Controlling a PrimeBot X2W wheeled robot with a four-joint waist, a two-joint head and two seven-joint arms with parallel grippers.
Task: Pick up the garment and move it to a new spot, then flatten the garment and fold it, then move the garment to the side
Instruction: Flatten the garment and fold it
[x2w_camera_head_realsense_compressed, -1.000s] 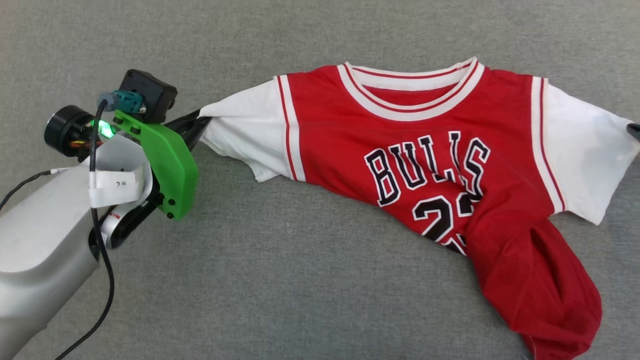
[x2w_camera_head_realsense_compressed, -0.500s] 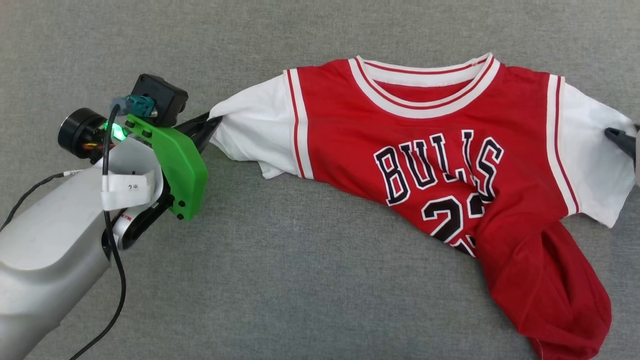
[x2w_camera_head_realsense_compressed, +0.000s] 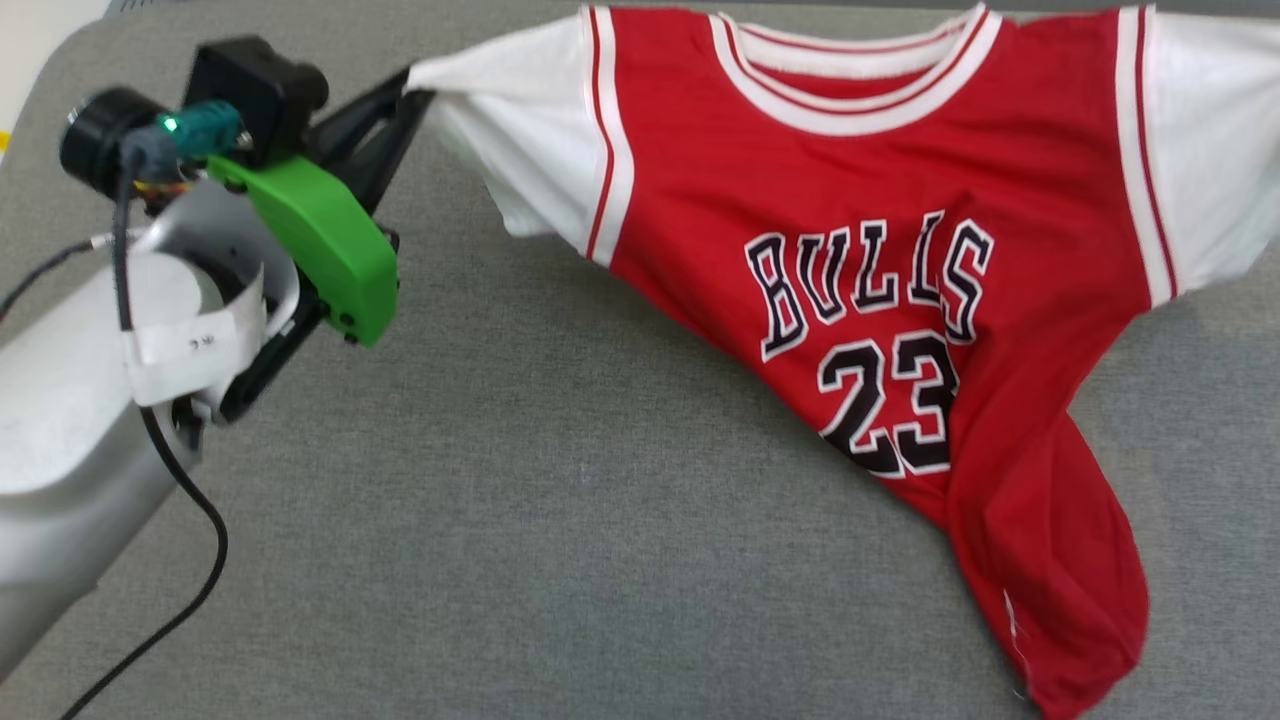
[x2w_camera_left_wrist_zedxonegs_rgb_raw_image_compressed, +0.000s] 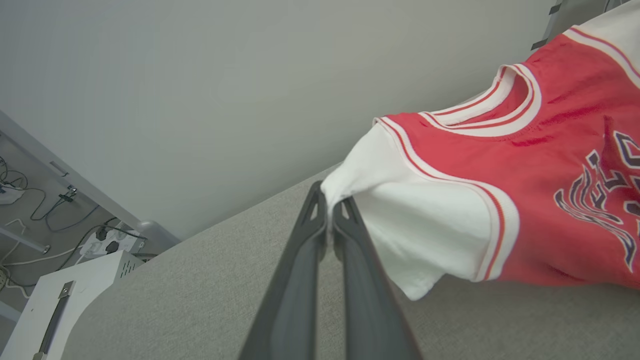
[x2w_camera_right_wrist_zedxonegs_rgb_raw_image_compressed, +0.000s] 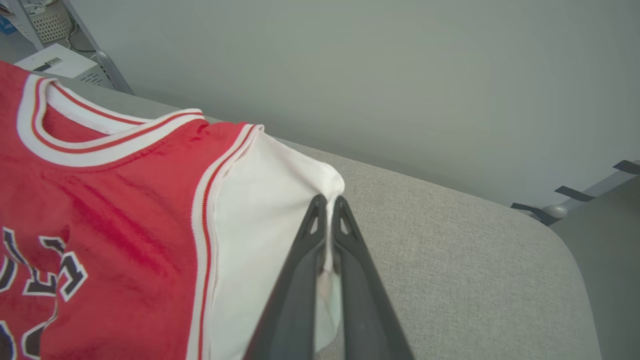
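The grey surface (x2w_camera_head_realsense_compressed: 560, 520) is spreading beneath the garment (x2w_camera_head_realsense_compressed: 860, 180), which is hanging stretched above it, red hem drooping rightward. The left claw (x2w_camera_left_wrist_zedxonegs_rgb_raw_image_compressed: 330, 205) is pinching one white sleeve tip, the right claw (x2w_camera_right_wrist_zedxonegs_rgb_raw_image_compressed: 327, 202) the other. The left wrist view is showing a white cabinet (x2w_camera_left_wrist_zedxonegs_rgb_raw_image_compressed: 75, 295) beyond the edge.

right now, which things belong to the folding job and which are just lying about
Job: garment; left gripper shut on one white sleeve; right gripper shut on the other; grey surface under it.
Lying about: white cabinet; power strip; white basket.
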